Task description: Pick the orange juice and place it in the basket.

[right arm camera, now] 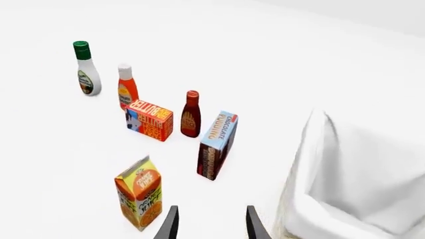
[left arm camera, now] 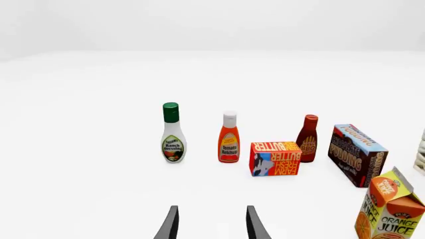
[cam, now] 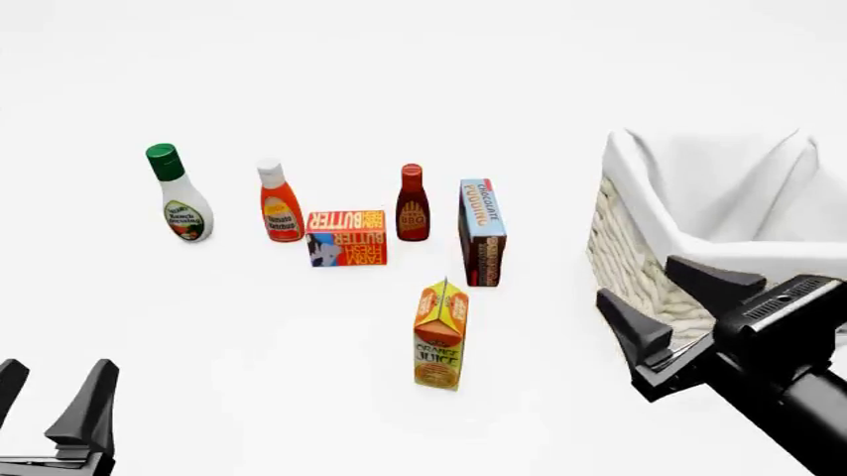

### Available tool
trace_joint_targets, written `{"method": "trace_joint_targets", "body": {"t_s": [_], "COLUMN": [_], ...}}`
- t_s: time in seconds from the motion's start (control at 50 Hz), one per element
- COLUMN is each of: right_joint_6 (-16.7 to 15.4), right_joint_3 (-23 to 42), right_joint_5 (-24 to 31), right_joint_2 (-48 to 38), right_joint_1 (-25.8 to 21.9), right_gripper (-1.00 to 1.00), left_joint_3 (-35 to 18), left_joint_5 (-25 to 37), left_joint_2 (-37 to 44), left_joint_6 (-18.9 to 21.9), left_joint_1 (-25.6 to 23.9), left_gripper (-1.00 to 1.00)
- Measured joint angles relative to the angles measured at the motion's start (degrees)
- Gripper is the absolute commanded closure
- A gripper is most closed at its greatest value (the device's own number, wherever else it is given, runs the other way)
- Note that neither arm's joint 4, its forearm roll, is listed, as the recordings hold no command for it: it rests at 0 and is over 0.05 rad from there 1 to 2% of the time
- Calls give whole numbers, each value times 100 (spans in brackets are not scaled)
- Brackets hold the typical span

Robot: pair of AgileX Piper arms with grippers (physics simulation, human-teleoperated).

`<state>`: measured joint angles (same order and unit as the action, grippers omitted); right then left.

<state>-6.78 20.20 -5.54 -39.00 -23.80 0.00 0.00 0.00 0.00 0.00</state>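
The orange juice point(cam: 441, 335) carton stands upright on the white table, near its middle, in front of the row of other groceries; it also shows in the left wrist view point(left arm camera: 391, 209) and the right wrist view point(right arm camera: 139, 199). The basket point(cam: 636, 258), cream wicker with white cloth folded over its rim, sits at the right point(right arm camera: 359, 174). My right gripper point(cam: 668, 297) hovers open and empty in front of the basket, to the right of the carton. Low at the left, my left gripper point(cam: 47, 397) is open and empty, well away from the carton.
Behind the carton stand a ranch dressing bottle point(cam: 179, 195), an orange-red ketchup bottle point(cam: 280, 203), a butter box point(cam: 347, 238), a dark red sauce bottle point(cam: 412, 204) and a chocolate pudding box point(cam: 482, 231).
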Motion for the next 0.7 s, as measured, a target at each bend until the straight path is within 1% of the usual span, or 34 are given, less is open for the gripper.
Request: {"method": "trace_joint_targets", "body": {"t_s": [0.18, 0.26, 0.32, 0.4, 0.46, 0.56, 0.7], "right_joint_6": [-59, 22, 156, 676, 996, 1443, 1962], "right_joint_3": [374, 528, 656, 1054, 1262, 1506, 1750], "right_joint_5": [-3, 46, 119, 426, 573, 736, 916], "right_joint_2": [-580, -747, -848, -1146, -1328, -1566, -1882], "right_joint_1": [-270, -375, -468, -671, -755, -820, -808], "right_gripper": [-100, -100, -100, -100, -100, -100, -100], "left_joint_3": [0, 0, 0, 0, 0, 0, 0], "left_joint_5": [0, 0, 0, 0, 0, 0, 0], "left_joint_2": [0, 0, 0, 0, 0, 0, 0], "left_joint_6": [0, 0, 0, 0, 0, 0, 0], "left_joint_1": [0, 0, 0, 0, 0, 0, 0], "left_gripper": [-100, -100, -100, -100, -100, -100, -100]}}
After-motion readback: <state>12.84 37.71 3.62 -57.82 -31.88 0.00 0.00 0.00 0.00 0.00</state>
